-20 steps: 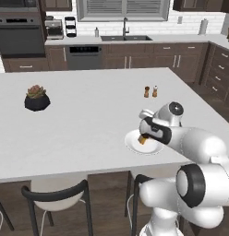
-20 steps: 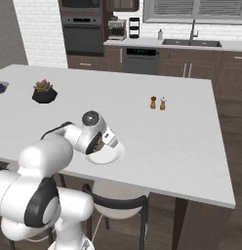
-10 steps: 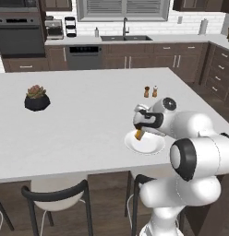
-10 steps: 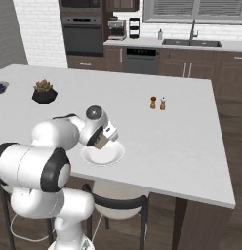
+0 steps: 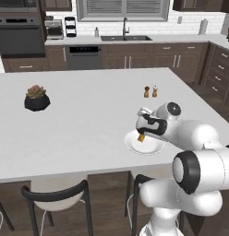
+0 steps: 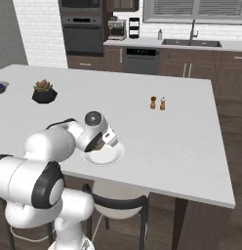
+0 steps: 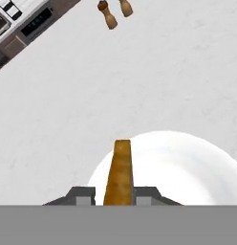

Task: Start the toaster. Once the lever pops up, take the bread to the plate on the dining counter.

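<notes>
White plate (image 5: 145, 144) rests on the dining counter (image 5: 88, 115), near the edge closest to the robot base; the gripper (image 5: 141, 134) is positioned directly over it, with the bread (image 7: 119, 173) clamped edge-on between the two fingers; in the hand view the slice runs as a narrow tan strip from the fingertips (image 7: 82, 195) out over the plate's near rim, so the jaws are closed on the bread, not standing free. Step in hand, by judgement: the delivery stage, final placement; the toasting stage appears complete, since the slice is already at the plate. In the left base view the lower end of the bread sits close above or against the plate surface; contact cannot be confirmed from these pictures. Next move calls for: lowering or tilting the slice until it lies within the rim; parting the fingers; then a straight lift clear, so that the slice is not dragged off. Two shakers (image 5: 150, 91) stand close together on the counter, farther from the robot; a potted plant (image 5: 36, 97) sits far to the left; neither obstructs the placement.
</notes>
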Robot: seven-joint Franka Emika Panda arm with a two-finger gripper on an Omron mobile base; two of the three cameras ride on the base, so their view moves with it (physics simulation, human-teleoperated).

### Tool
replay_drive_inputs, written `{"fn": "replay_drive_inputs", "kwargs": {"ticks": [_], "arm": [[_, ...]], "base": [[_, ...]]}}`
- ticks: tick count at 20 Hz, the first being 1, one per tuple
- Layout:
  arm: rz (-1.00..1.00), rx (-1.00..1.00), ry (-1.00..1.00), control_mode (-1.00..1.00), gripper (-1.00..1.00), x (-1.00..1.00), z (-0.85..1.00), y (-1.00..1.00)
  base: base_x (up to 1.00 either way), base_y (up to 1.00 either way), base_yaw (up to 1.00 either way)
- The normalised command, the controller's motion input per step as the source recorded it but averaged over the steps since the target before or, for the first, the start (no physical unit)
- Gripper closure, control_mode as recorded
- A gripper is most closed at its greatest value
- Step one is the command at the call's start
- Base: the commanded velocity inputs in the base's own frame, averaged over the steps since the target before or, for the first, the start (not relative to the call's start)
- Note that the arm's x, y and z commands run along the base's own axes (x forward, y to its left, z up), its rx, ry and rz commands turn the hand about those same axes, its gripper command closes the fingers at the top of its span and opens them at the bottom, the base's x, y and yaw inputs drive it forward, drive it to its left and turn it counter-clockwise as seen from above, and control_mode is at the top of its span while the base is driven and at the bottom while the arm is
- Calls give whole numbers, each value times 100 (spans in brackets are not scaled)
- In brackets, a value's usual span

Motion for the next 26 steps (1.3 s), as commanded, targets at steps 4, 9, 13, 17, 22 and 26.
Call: {"fn": "replay_drive_inputs", "kwargs": {"ticks": [4,9,13,17,22,26], "arm": [[-7,0,0,-100,-100,1,-31,0],[-11,0,0,-100,-100,20,-9,-9],[-9,0,0,-100,-100,-38,0,-41],[-6,0,-1,-100,-100,-53,38,-40],[-6,1,0,-100,-100,-11,72,-31],[-2,3,1,-100,-100,-4,71,-11]], "base": [[0,0,0],[0,0,0],[0,0,0],[0,0,0],[0,0,0],[0,0,0]]}}
